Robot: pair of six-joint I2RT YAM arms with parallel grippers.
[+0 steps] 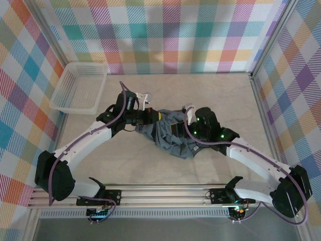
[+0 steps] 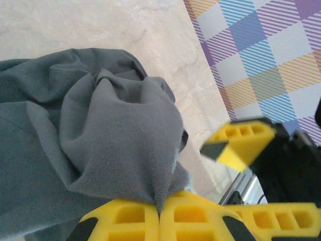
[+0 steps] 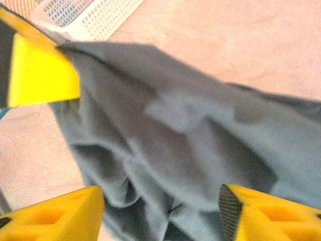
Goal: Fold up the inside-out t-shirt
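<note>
The inside-out t-shirt (image 1: 173, 139) is a crumpled slate blue-grey heap in the middle of the table, between the two arms. My left gripper (image 1: 153, 116) reaches it from the left. In the left wrist view its yellow jaws (image 2: 161, 213) are shut on a pinched fold of the cloth (image 2: 115, 130). My right gripper (image 1: 186, 123) is at the heap's right side. In the right wrist view it stands open (image 3: 160, 213), its yellow fingers (image 3: 50, 216) wide apart, with the t-shirt (image 3: 190, 130) hanging loose just beyond them.
A white mesh basket (image 1: 85, 64) stands at the back left, apart from the cloth, and its corner (image 3: 85, 17) shows in the right wrist view. Checked walls close in the table's left, back and right. Bare marble surface lies around the heap.
</note>
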